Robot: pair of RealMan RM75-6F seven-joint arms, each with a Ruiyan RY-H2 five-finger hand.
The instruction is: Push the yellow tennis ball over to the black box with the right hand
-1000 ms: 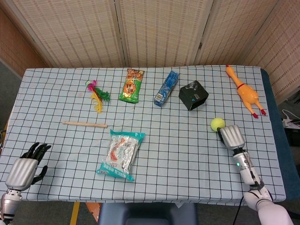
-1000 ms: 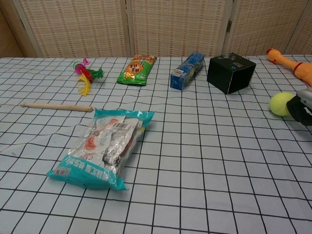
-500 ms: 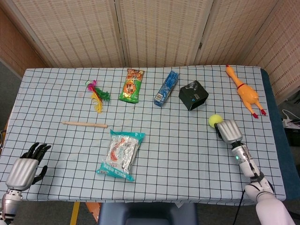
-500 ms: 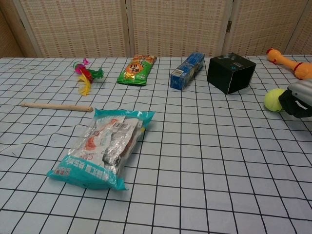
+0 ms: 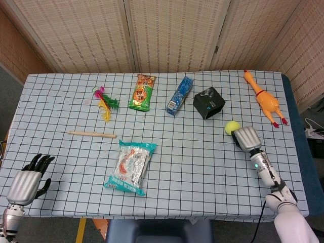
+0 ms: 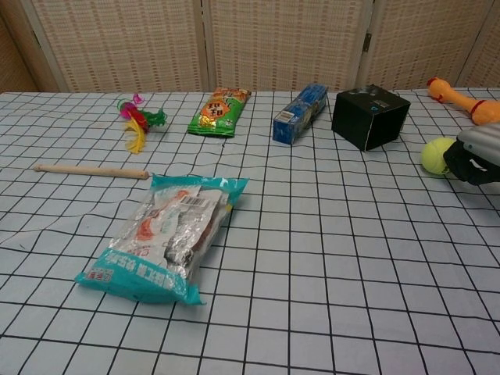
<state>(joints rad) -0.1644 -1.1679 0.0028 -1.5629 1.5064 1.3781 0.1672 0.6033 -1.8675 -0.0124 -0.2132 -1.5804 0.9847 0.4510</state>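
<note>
- Ball [image 5: 232, 126]: yellow, lying on the checked surface [image 5: 192, 167], near the box [image 5: 208, 103] but apart from it, on the box's near-right side.
- Right hand [image 5: 245, 138]: back upward, fingers curled down and forward against the ball's near-right side; it touches the ball but does not enclose it. In the chest view the hand [image 6: 475, 155] sits at the right edge, its dark fingers against the ball [image 6: 437, 155].
- Left hand [image 5: 28, 178]: held above the near-left corner of the surface, fingers spread, holding nothing, well apart from all items.
- Box: black, set at an angle, between the blue pack [image 5: 180, 95] and the rubber chicken [image 5: 263, 99].
- Other items: green snack bag [image 5: 143, 92] left of the blue pack; feather toy [image 5: 105, 100] further left; wooden stick [image 5: 91, 134] below it; silver-and-teal packet [image 5: 131, 166] near the middle front.
</note>
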